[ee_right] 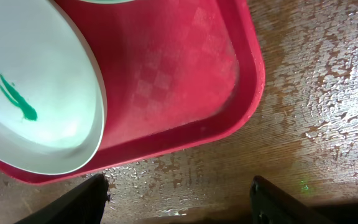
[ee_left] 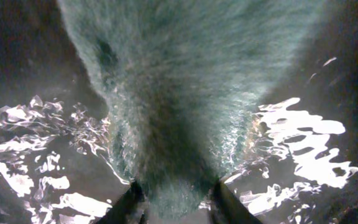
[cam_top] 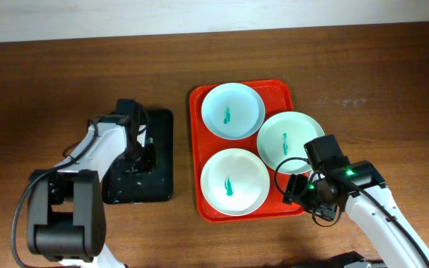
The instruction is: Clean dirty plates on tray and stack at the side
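The red-orange tray (cam_top: 196, 145) holds three dirty plates, each with a teal smear: pale blue (cam_top: 233, 110) at the back, mint green (cam_top: 289, 140) at the right, white (cam_top: 234, 181) at the front. My left gripper (cam_top: 146, 155) is down in the black tray (cam_top: 162, 182), shut on the fuzzy teal-grey sponge (ee_left: 185, 81) between its fingertips (ee_left: 176, 202). My right gripper (cam_top: 295, 190) is open and empty (ee_right: 179, 199) over bare wood, just off the tray's front right corner (ee_right: 185, 81). The white plate (ee_right: 36, 93) lies to its left there.
The black tray's wet floor (ee_left: 303, 137) glints around the sponge. The wooden table (cam_top: 378, 82) is damp beside the red tray's corner (ee_right: 316, 106). A small green glint of light is on the wood right of the tray.
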